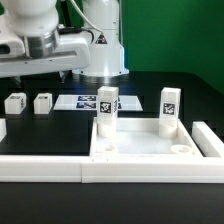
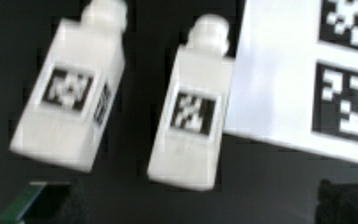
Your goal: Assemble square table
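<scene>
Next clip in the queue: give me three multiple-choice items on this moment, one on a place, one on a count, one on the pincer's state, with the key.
1. Where do the two small white plastic legs that lie flat rest?
A. To the exterior view's left of the marker board
B. Inside the white square plastic slab
C. Stacked on each other

2. How many legs stand upright on the slab?
A. One
B. Two
C. Four

3. How is the pincer?
A. Shut on a leg
B. Open, holding nothing
C. Shut and empty

Key:
1 A: the exterior view shows both side by side, left of the board.
2 B: the upright legs stand one at each far corner.
3 B: in the wrist view its fingertips stand wide apart, with the lying legs ungripped.
</scene>
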